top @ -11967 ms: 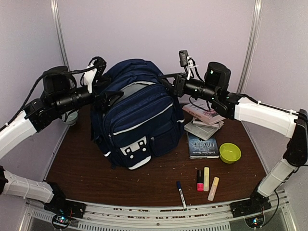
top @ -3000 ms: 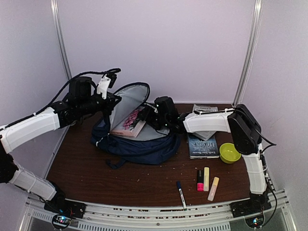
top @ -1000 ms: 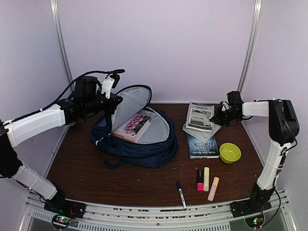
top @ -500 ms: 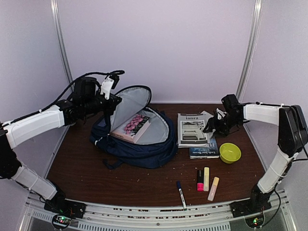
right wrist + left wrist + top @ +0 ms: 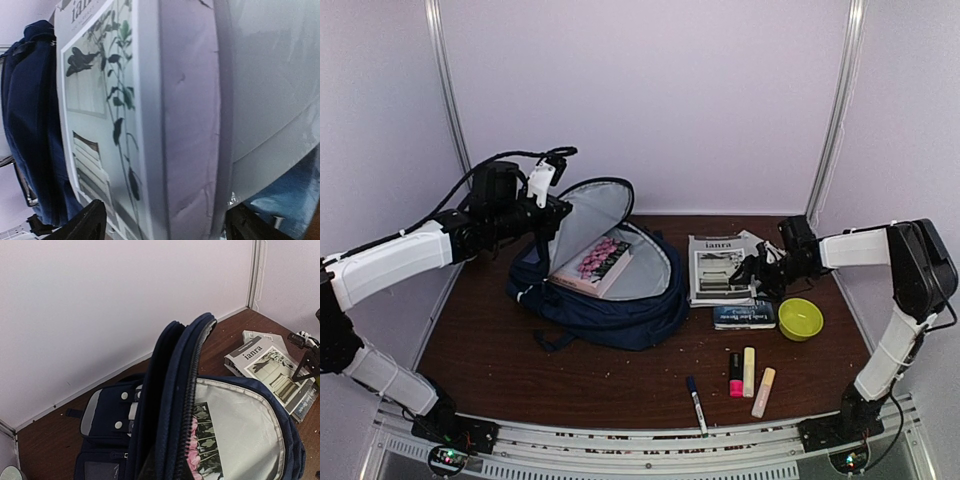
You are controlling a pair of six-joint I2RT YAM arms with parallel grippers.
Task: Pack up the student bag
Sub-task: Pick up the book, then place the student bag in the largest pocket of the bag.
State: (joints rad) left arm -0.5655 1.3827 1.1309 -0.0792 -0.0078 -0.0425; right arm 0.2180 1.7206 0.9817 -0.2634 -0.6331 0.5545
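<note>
The student bag lies open on the table, navy with grey lining. My left gripper is shut on the rim of its raised flap and holds it up; the fingers themselves are hidden behind the fabric in the left wrist view. A book with pink flowers leans inside the bag. To the right of the bag lies a grey "ianra" book. My right gripper is at that book's right edge, open, its fingers spread wide either side of the spine.
A blue book lies under the grey one, and another pale book beside it. A green bowl sits to the right. A pink highlighter, two pale ones and a marker lie near the front edge.
The right gripper opened and dragged the grey book toward the bag. It now sits lower at the book's right edge. The left arm still holds the flap.
</note>
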